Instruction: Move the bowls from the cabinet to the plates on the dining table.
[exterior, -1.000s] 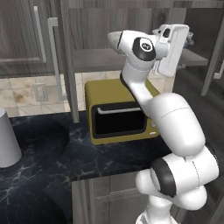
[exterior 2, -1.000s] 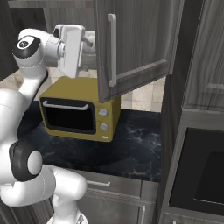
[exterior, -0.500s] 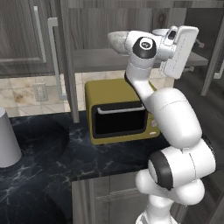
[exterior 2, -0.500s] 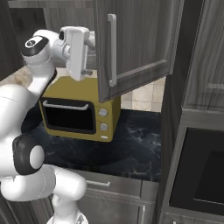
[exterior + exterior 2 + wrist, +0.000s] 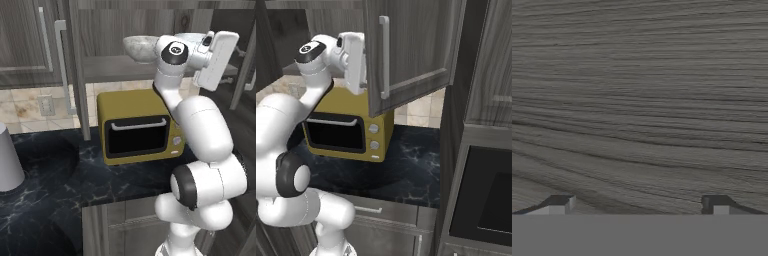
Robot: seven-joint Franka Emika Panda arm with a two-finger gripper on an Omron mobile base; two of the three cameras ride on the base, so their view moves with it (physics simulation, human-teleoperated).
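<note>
the black white-veined counter (image 5: pixel 65 185) is lying nearest, running behind the arm's white base in both base views, with a grey drawer front (image 5: pixel 391 220) showing below its edge. a pale cylindrical container (image 5: pixel 7 157) is standing on the counter at the far left of the left base view. further back, a mustard-yellow toaster oven (image 5: pixel 137 125) is sitting on the counter against the tiled wall, its dark glass door shut and 2 knobs (image 5: pixel 374 136) showing on its right side in the right base view.

above the oven, the arm is reaching up into the cabinet (image 5: pixel 115 30), whose doors are standing open: 1 door (image 5: pixel 411 50) with a long silver bar handle (image 5: pixel 384 56) is hanging just right of the hand in the right base view. the gripper (image 5: pixel 637 205) is pointing at wood-grain cabinet surface, which is spreading across the hand view; the 2 fingers (image 5: pixel 559 204) are standing spread wide apart and are grasping nothing.

on the shelf (image 5: pixel 117 67) inside the cabinet, the grey-white marbled bowl (image 5: pixel 140 47) is sitting upright, just left of the arm's wrist in the left base view. the rim of a 2nd bowl (image 5: pixel 192 36) is peeking out behind the wrist; its pattern is too hidden to tell.
</note>
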